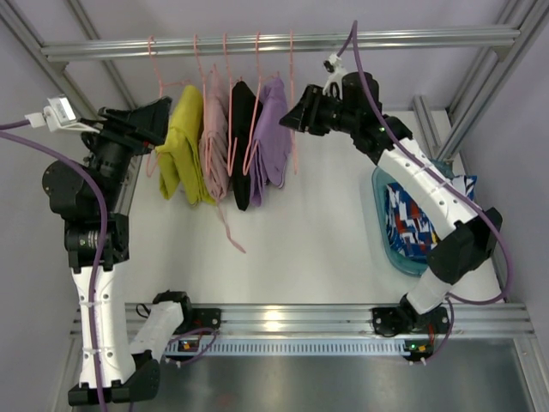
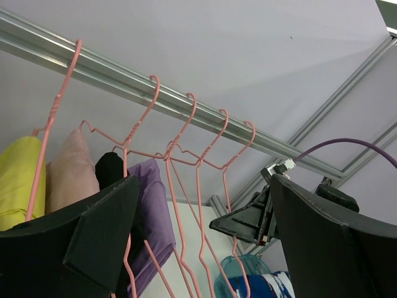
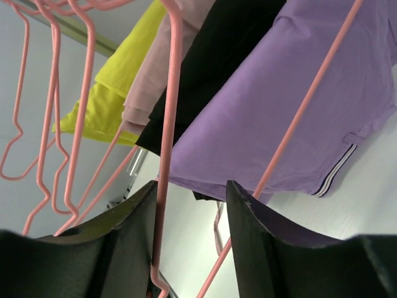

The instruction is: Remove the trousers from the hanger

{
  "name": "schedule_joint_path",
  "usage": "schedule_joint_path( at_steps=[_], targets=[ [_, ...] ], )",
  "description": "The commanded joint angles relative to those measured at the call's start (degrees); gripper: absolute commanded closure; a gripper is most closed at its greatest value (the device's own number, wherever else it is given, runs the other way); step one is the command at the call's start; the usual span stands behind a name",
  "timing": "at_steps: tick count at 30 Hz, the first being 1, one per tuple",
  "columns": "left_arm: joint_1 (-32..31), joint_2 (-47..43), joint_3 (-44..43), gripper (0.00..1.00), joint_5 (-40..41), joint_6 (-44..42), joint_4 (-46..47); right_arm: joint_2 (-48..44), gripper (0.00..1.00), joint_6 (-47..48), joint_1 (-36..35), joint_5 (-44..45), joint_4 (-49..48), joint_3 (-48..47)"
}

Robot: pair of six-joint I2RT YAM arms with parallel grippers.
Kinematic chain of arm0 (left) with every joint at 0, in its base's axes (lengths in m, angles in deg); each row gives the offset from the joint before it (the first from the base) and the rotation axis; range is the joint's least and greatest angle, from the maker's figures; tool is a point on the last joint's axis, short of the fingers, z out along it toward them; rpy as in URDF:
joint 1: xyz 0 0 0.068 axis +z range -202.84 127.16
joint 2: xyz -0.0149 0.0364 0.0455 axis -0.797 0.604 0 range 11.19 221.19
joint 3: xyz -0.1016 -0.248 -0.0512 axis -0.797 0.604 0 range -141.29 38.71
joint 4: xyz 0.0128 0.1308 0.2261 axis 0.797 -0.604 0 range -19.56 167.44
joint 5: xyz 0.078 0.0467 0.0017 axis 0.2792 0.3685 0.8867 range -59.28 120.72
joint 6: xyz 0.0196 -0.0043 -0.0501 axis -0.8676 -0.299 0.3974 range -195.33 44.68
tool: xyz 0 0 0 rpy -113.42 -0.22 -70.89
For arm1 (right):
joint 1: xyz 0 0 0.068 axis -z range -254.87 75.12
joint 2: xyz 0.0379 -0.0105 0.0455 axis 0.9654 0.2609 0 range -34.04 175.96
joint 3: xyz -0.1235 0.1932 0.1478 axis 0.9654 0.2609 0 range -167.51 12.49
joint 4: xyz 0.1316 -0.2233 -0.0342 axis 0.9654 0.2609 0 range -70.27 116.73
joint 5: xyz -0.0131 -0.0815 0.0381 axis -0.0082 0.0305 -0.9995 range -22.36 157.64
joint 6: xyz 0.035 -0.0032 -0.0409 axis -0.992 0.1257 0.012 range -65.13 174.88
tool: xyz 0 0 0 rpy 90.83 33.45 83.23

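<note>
Four trousers hang folded over pink hangers on the rail (image 1: pixel 283 40): yellow (image 1: pixel 182 146), pale pink (image 1: pixel 214 137), black (image 1: pixel 244 137) and purple (image 1: pixel 273 137). An empty pink hanger (image 1: pixel 292 103) hangs right of the purple trousers. My left gripper (image 1: pixel 159 122) is open beside the yellow trousers; in the left wrist view its jaws (image 2: pixel 205 248) stand wide apart with hanger wires beyond them. My right gripper (image 1: pixel 292 116) is open at the empty hanger; in the right wrist view a pink hanger wire (image 3: pixel 164 155) runs between its fingers (image 3: pixel 118 248), close to the left one, with the purple trousers (image 3: pixel 273 118) behind.
A teal basin (image 1: pixel 382 227) at the right holds blue, white and red patterned cloth (image 1: pixel 412 219). A loose pink cord dangles over the white table below the hanging trousers. Aluminium frame posts stand at both sides.
</note>
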Motion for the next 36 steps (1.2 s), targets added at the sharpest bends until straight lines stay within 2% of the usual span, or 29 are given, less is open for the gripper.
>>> schedule_joint_path(
  at_steps=[1,2,7,11,13,15,19,28,34,36],
  targets=[
    [0.36,0.33,0.39,0.08,-0.69,0.59,1.23,-4.56,0.48,0.53,0.41,0.98,-1.17,0.91],
    [0.45,0.68,0.39,0.08,-1.04,0.59,1.22,-6.39,0.43,0.53,0.77,0.98,-1.0,2.31],
    [0.36,2.53,0.04,0.09,-2.8,1.38,1.05,-13.87,0.28,1.57,3.49,3.0,-0.91,7.06],
    [0.36,4.19,0.22,0.1,-2.89,3.22,1.05,-22.21,0.11,3.51,4.46,6.52,-1.35,11.62],
    [0.36,4.73,0.22,0.1,-2.63,4.11,1.05,-24.07,0.1,3.69,4.46,6.52,-2.22,12.25],
    [0.36,5.43,0.13,0.11,-2.72,5.07,1.31,-25.65,0.01,3.34,4.37,6.0,-3.02,11.73],
    [0.27,5.87,-0.05,0.11,-2.63,5.87,2.72,-25.22,0.0,1.85,3.94,4.15,-5.65,8.22],
    [0.54,5.52,-1.1,0.11,-0.61,3.41,2.81,-12.84,0.01,-5.53,-3.52,2.04,-9.43,-0.66],
    [1.24,5.61,-1.98,0.11,-0.26,2.88,2.72,-5.46,0.11,-12.82,-7.84,5.9,-12.15,-2.51],
    [1.42,5.61,-2.07,0.11,-0.43,2.88,2.72,-4.3,0.18,-14.06,-8.72,6.43,-13.56,-2.69]
  ],
)
